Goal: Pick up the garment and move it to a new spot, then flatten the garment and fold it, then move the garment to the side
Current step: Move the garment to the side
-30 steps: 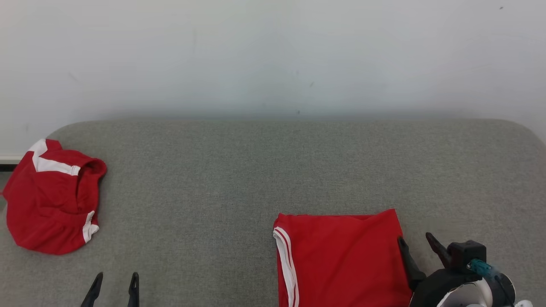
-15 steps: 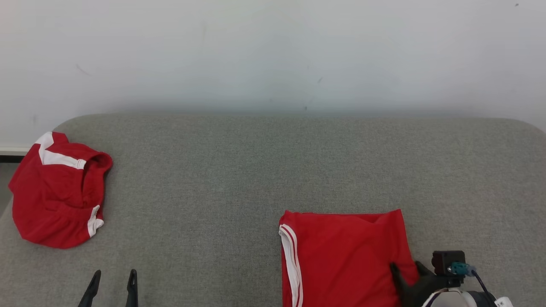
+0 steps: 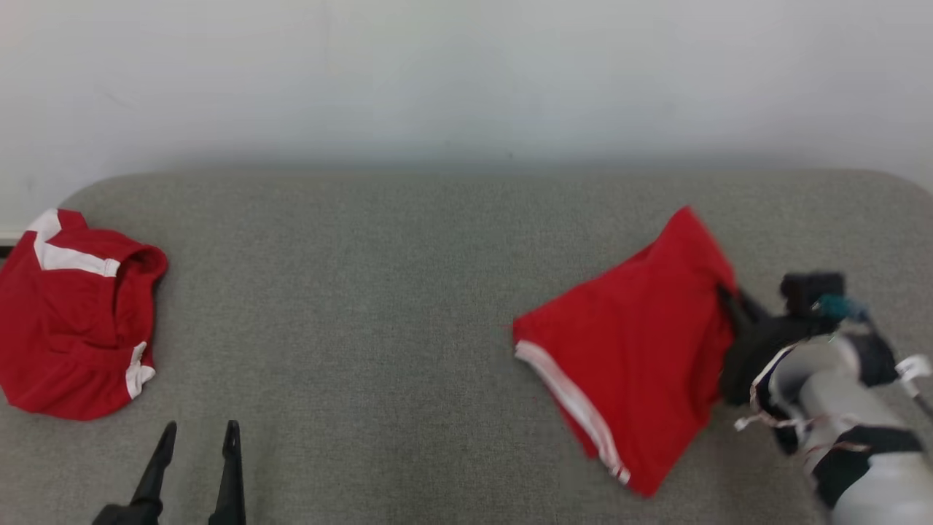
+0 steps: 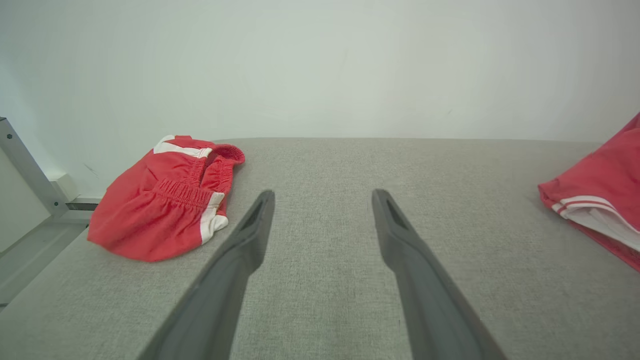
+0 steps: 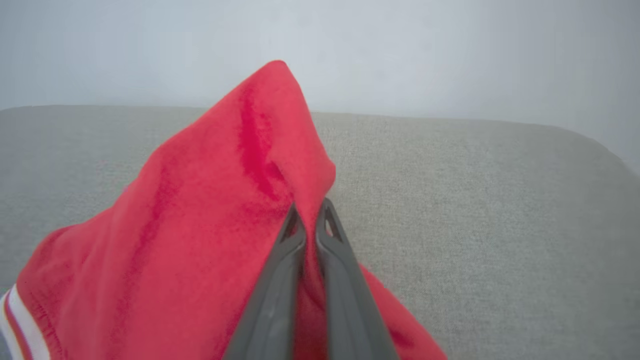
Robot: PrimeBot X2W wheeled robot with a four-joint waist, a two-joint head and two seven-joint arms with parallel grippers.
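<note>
A folded red garment (image 3: 634, 350) with white stripes along one edge hangs tilted above the grey surface at the right, its right edge pinched by my right gripper (image 3: 729, 302). In the right wrist view the two fingers are pressed together on the garment (image 5: 210, 230), with my right gripper (image 5: 310, 212) at the fold's edge and red cloth rising to a peak above it. The garment's striped corner (image 4: 600, 200) shows at the right of the left wrist view. My left gripper (image 3: 197, 437) stands open at the lower left, and my left gripper (image 4: 322, 197) has nothing between its fingers.
A second red garment (image 3: 73, 328) with white bands lies crumpled at the far left edge of the grey padded surface (image 3: 379, 292); it also appears as a heap (image 4: 165, 195) in the left wrist view. A pale wall stands behind the surface.
My right gripper has shut on the folded garment's right edge and lifted it up and back, so it now hangs tilted. The head camera has shifted. The left gripper has moved a little forward.
</note>
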